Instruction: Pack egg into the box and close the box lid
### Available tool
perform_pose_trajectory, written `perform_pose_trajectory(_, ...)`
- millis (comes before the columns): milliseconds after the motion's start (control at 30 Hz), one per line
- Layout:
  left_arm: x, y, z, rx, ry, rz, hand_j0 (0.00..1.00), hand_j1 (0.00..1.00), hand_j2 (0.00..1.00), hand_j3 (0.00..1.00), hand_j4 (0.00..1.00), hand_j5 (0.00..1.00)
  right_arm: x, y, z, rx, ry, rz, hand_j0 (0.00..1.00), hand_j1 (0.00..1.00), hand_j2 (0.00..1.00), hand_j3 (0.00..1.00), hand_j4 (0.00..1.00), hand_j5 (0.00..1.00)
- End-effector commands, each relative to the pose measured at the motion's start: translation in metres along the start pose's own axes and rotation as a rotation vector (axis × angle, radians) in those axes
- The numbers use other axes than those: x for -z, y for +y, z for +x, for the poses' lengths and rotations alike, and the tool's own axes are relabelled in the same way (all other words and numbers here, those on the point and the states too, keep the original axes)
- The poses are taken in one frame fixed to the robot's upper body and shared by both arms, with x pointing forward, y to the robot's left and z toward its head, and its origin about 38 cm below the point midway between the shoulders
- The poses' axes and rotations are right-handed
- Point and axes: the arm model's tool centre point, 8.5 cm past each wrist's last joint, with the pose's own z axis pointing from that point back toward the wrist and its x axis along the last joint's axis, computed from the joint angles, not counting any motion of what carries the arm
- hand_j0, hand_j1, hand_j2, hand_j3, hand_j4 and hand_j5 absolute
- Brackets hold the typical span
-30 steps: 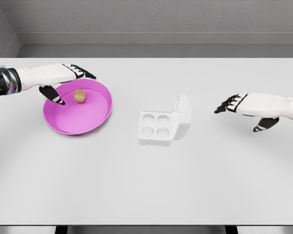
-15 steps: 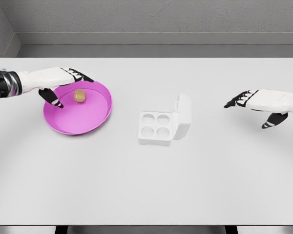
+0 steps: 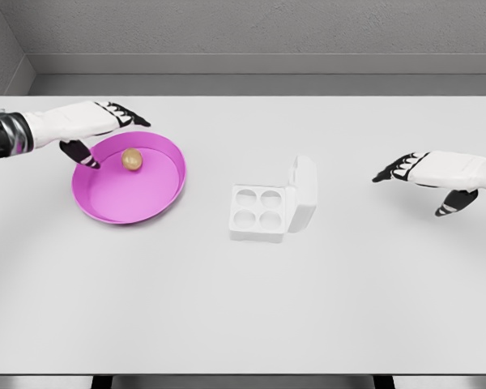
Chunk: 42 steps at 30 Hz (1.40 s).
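A brown egg [image 3: 131, 159] lies in the far part of a pink bowl [image 3: 121, 207] on the left of the white table. My left hand [image 3: 105, 130] hovers over the bowl's far left rim, fingers spread, holding nothing, a little left of the egg. A white egg box [image 3: 259, 213] with four empty cups sits at the table's middle, its lid [image 3: 304, 193] standing open on the right side. My right hand [image 3: 421, 174] hangs open over the table's right side, well apart from the box.
The white table [image 3: 243, 308] ends at a grey wall behind and a front edge near the bottom of the view. Bare surface lies between the bowl and the box.
My left hand has drawn back left and slightly away from the egg. My right hand moved right, away from the box, then held. Egg and box have not moved.
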Motion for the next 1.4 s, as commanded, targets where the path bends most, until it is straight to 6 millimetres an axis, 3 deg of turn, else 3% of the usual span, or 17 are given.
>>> perform_pose_trajectory(0,0.005,-0.007,-0.003,-0.019,0.012,-0.010,1.00,1.00,1.00,1.00,1.00,1.00,-0.001,-0.001,0.000,0.002,0.001,-0.003,1.00,1.00,1.00,1.00,1.00,1.00)
perform_pose_trajectory(600,0.025,-0.022,0.004,-0.074,-0.011,-0.062,1.00,1.00,1.00,1.00,1.00,1.00,0.011,-0.003,0.015,-0.030,-0.048,0.023,1.00,1.00,1.00,1.00,1.00,1.00)
perform_pose_trajectory(833,0.026,-0.023,0.004,-0.076,-0.012,-0.063,0.90,0.90,0.90,0.90,0.90,0.90,0.010,-0.004,0.014,-0.034,-0.046,0.022,1.00,1.00,1.00,1.00,1.00,1.00)
perform_pose_trajectory(1367,0.029,-0.025,0.003,-0.089,-0.007,-0.065,0.91,0.91,0.91,0.91,0.91,0.91,0.008,-0.005,0.013,-0.034,-0.043,0.020,1.00,1.00,1.00,1.00,1.00,1.00)
